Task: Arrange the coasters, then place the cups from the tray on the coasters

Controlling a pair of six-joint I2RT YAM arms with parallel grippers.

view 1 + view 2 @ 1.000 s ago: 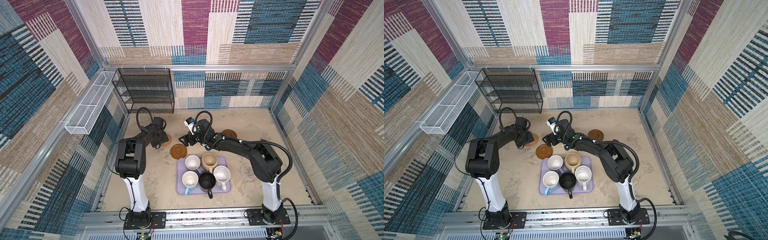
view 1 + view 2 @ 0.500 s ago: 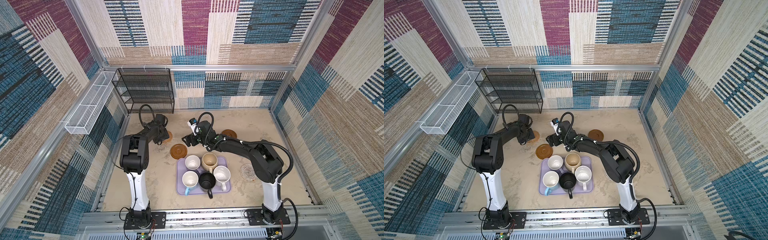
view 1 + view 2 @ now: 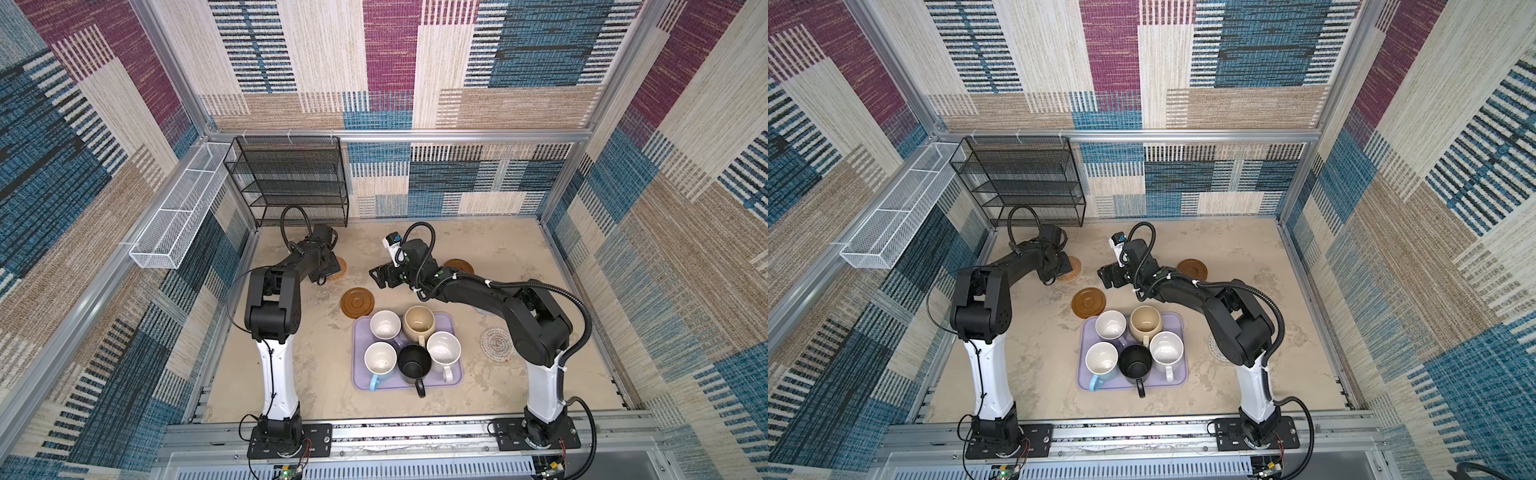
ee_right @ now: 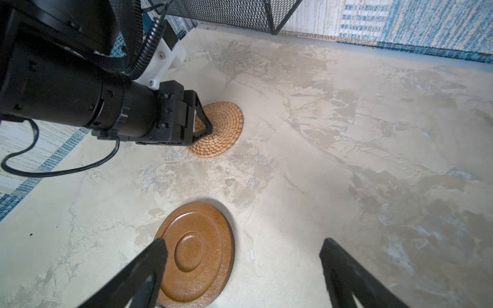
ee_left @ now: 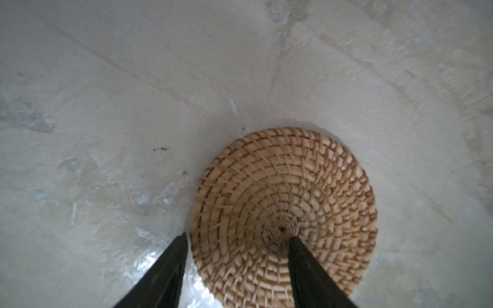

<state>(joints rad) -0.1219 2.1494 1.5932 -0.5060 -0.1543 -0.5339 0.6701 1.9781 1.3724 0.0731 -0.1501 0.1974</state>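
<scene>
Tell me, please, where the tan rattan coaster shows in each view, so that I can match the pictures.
In a top view: rattan coaster left of centre, beyond the nearer brown grooved coaster.
In a top view: likewise left of centre, beyond that coaster.
Left wrist view: close up, filling the middle.
Right wrist view: beyond the same brown grooved coaster.
Shared landmark: the left end effector, at the rattan coaster in every view.

Overhead pair, wrist views share rattan coaster [image 5: 282, 202]
</scene>
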